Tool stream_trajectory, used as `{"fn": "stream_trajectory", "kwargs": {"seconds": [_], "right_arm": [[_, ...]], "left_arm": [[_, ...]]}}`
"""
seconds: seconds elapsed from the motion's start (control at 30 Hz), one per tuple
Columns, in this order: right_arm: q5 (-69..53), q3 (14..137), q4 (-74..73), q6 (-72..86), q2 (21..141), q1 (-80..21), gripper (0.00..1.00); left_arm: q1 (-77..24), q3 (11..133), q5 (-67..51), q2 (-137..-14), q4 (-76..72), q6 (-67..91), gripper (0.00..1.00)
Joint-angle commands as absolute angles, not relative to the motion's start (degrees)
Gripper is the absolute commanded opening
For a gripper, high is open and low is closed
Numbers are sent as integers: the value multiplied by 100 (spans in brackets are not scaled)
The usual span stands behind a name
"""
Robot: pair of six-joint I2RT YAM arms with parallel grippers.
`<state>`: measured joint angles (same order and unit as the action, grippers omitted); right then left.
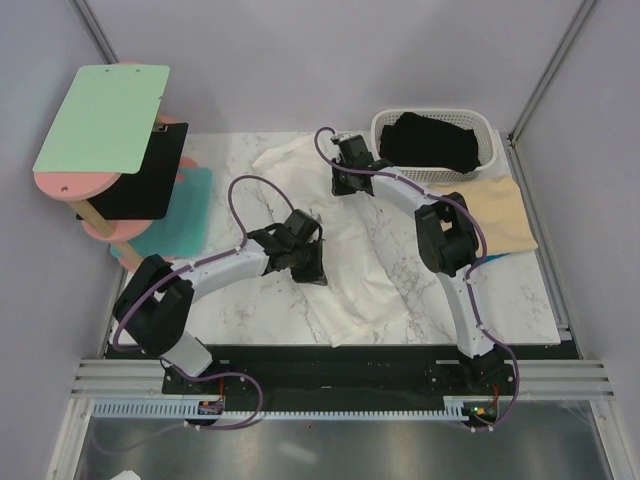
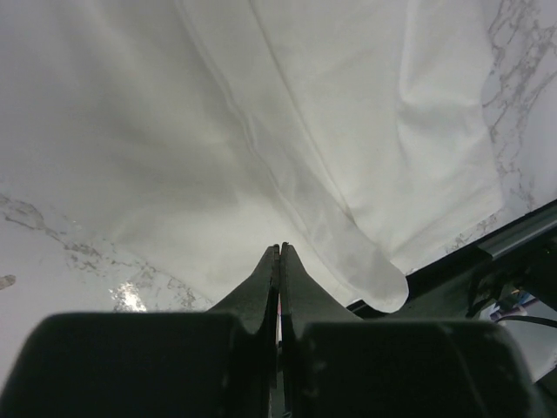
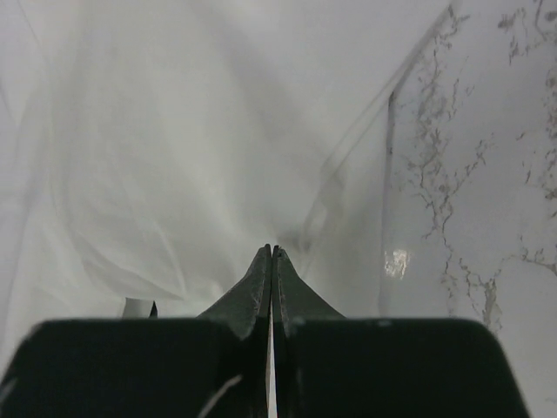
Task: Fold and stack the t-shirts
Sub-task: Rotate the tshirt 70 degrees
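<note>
The large white t-shirt (image 1: 365, 270) lies spread and creased across the middle of the marble table, and its print does not show. My left gripper (image 1: 308, 268) is shut, tips empty just above the shirt near its left edge; the cloth fills the left wrist view (image 2: 348, 131) around the closed tips (image 2: 280, 246). My right gripper (image 1: 346, 186) is shut and empty, just above the shirt. The black t-shirt (image 1: 432, 142) lies bundled in the basket. The tan t-shirt (image 1: 497, 212) lies flat at the right, below the basket.
The white lattice basket (image 1: 381, 124) stands at the back right. A pink stand with a green board (image 1: 100, 115), a black board (image 1: 140, 185) and a teal mat (image 1: 188, 215) stand at the left. The black base rail (image 1: 350, 362) runs along the near edge.
</note>
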<state>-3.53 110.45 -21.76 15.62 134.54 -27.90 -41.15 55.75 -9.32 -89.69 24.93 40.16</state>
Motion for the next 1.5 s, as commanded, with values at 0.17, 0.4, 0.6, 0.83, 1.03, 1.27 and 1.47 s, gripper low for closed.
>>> {"fn": "stream_trajectory", "kwargs": {"seconds": [0.17,0.4,0.6,0.83,1.03,1.27,1.47], "right_arm": [[-439,11654,-1345,1608,13939,-2804,0],[-238,11839,-1511,1635,14273,-2804,0],[113,11979,-1889,1600,14423,-2725,0],[325,11822,-2127,1722,14335,-2391,0],[509,11681,-2206,1898,14238,-2189,0],[168,11716,-1996,1890,14221,-2136,0],[-158,11243,-1381,1846,13389,-2136,0]], "left_arm": [[-4622,5081,-1318,-9272,1907,4719,2],[-4685,4624,-1318,-9123,1907,4852,2],[-4684,4342,-1073,-8974,2328,4843,2],[-4500,4017,-589,-8193,3058,4799,2],[-3799,3938,-325,-7498,3682,4536,2],[-3428,4235,-430,-7259,3814,3982,2],[-3638,4745,-694,-7497,3701,3841,2]]}}
